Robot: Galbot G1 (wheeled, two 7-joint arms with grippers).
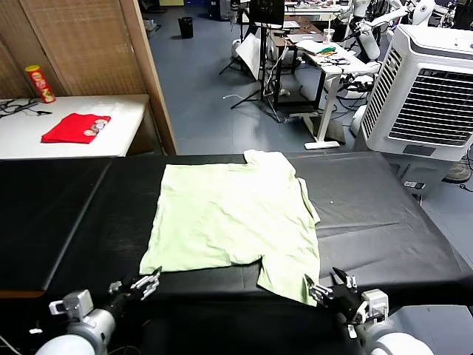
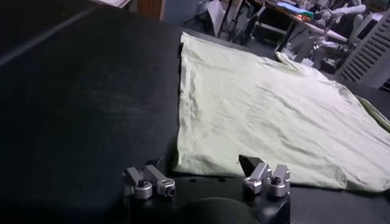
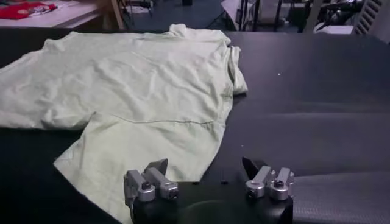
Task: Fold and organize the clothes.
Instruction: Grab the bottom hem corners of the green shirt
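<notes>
My head camera looks down from high up at the whole black bench (image 1: 384, 222). My two wrist cameras sit low and close – each peeks forward over its own hand. All three see the green shirt (image 1: 229, 214).

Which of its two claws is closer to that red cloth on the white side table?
Left. The left gripper is below the red cloth, on its side of the black table; the right gripper sits far across, past the green T-shirt.

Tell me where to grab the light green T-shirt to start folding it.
Probably pinch the T-shirt at its near edge: left end effector at the near-left corner, right end effector at the sleeve flap near the table's front edge. Both hang open just in front, and the cloth lies flat.
</notes>
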